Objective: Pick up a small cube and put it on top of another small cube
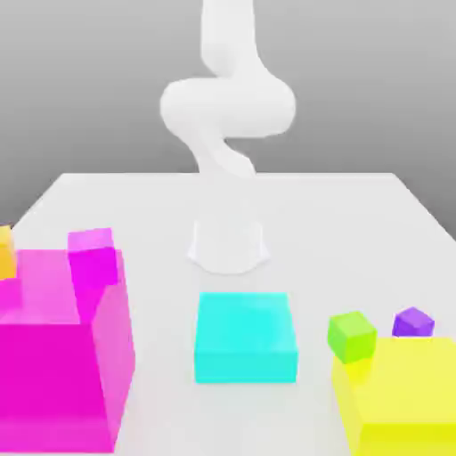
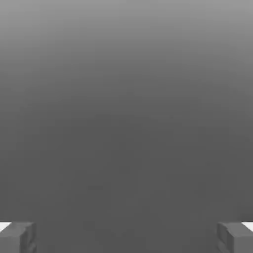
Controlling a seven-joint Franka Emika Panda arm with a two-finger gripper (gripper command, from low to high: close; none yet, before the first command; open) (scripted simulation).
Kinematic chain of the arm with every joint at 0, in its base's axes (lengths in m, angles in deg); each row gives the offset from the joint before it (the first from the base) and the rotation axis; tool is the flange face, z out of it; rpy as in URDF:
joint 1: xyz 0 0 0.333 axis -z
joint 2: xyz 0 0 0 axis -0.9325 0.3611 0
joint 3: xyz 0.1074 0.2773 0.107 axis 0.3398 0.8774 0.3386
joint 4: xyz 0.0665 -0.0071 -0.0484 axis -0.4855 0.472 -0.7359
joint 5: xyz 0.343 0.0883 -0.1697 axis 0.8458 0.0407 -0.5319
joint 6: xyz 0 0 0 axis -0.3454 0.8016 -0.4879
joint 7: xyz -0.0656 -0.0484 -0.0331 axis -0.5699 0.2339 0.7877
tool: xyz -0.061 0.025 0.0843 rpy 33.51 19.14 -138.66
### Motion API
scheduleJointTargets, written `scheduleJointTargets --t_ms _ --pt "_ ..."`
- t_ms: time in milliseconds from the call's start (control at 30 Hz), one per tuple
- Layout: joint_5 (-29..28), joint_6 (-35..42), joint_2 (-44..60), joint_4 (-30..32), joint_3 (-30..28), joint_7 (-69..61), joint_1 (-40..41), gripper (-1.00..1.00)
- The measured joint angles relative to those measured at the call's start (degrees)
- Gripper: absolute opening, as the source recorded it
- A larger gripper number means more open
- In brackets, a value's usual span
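The small purple cube [image 1: 412, 322] rests on the white table at the exterior view's right, just behind a big yellow block [image 1: 401, 392] and beside a small lime-green cube [image 1: 352, 336]. A small magenta cube [image 1: 92, 258] sits at the left on top of a big magenta block [image 1: 58, 356]. The white arm [image 1: 227, 107] rises from its base at the table's middle and leaves the frame at the top. In the hand view my gripper [image 2: 126, 237] is open, its grey fingertips [image 2: 17, 237] far apart, nothing between them, with plain grey background beyond.
A flat cyan block [image 1: 246, 337] lies in front of the arm's base [image 1: 228, 245]. An orange block [image 1: 5, 252] peeks in at the far left edge. Bare white table [image 1: 338, 232] stretches behind the blocks on both sides of the base.
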Motion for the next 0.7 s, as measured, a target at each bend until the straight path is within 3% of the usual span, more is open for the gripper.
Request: scheduleJointTargets --t_ms 433,567,700 --pt "2.99 -14.97 26.84 11.00 15.18 7.78 -10.93 0.00" --pt "-0.21 -19.62 35.37 14.38 20.04 13.09 -13.96 0.00" --pt "-7.27 -24.07 44.35 17.67 21.59 21.17 -19.87 0.00"
